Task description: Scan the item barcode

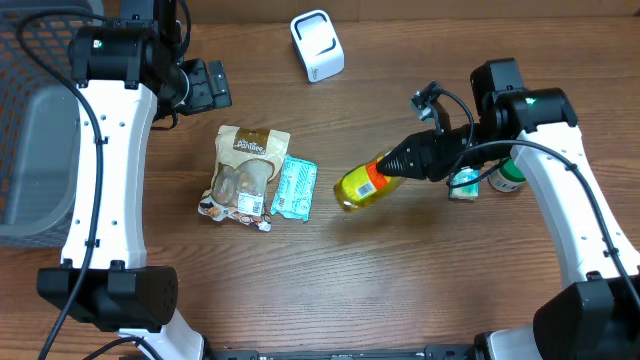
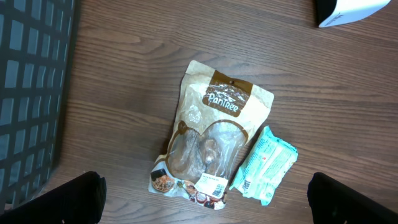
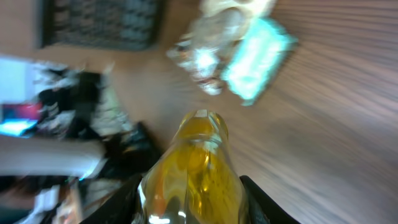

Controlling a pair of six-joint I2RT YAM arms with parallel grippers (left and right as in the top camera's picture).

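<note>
Right gripper is clamped on one end of a yellow bottle, with a finger pressed to each side of it in the right wrist view. The bottle lies tilted close to level over the tabletop, right of centre, its free end pointing towards the left edge and slightly towards the near edge. An orange band shows around the bottle next to the fingers. The bottle does not touch the wood. A barcode can be made out on it in the overhead view; the right wrist view is blurred. Just beside the bottle, on the right, a small teal-and-white box and a green-lidded jar sit partly under the right arm. Left of the bottle and apart from it, a teal packet lies flat, its long side against a brown pouch bearing a printed label at its near end. A grey bin stands at the left edge. Further back, the left gripper hangs over the far left part of the tabletop with its jaws spread wide and nothing between them, well apart from the pouch. A white scanner stands upright near the far edge, around the middle, well apart from the bottle.
</note>
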